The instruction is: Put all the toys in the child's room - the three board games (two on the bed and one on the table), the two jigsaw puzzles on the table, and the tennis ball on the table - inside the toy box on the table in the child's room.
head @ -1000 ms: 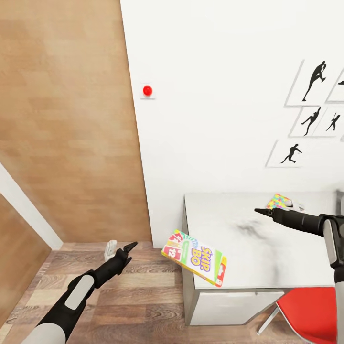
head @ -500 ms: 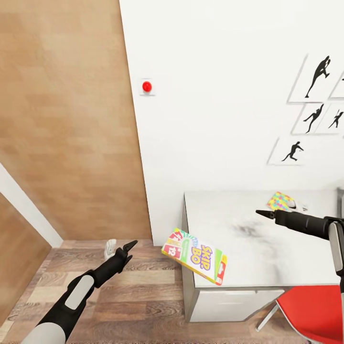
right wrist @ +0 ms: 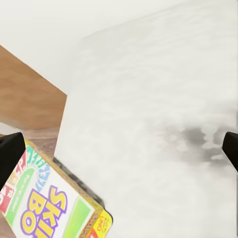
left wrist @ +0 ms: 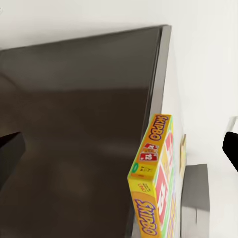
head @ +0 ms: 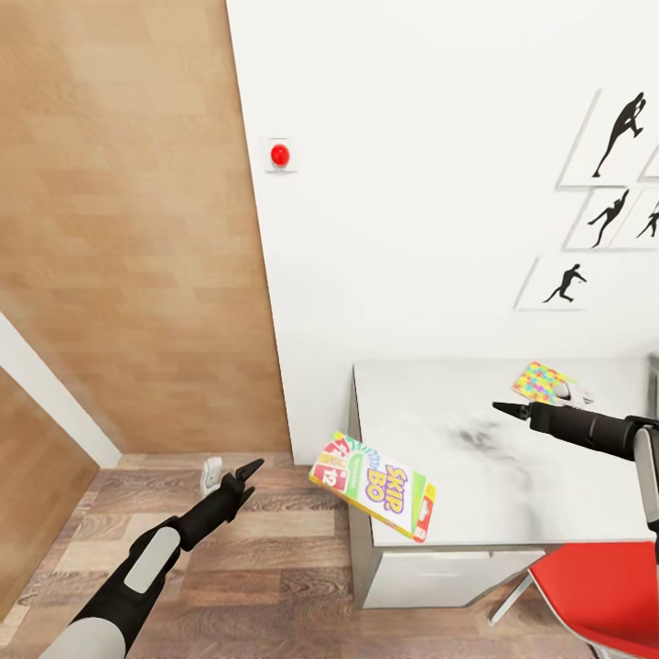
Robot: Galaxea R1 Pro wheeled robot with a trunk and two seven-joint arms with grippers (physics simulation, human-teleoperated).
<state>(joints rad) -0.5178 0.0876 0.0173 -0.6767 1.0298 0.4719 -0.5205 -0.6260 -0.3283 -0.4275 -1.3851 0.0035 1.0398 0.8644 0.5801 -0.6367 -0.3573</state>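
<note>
Skip-Bo box (head: 373, 486), light stiff cardboard overhanging the table (head: 476, 476) corner, we'd pinch by its long thin edges; left gripper (head: 247, 472) and right gripper (head: 502, 407) look empty, though we cannot tell their finger spread.

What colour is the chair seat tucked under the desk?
Red. The chair seat shows best in the head view, beside the light grey desk.

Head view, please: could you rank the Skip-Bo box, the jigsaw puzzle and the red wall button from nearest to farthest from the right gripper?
1. Jigsaw puzzle, on the table just beyond the right gripper.
2. Skip-Bo box, overhanging the table's near-left corner.
3. Red wall button, high on the white wall.
</note>
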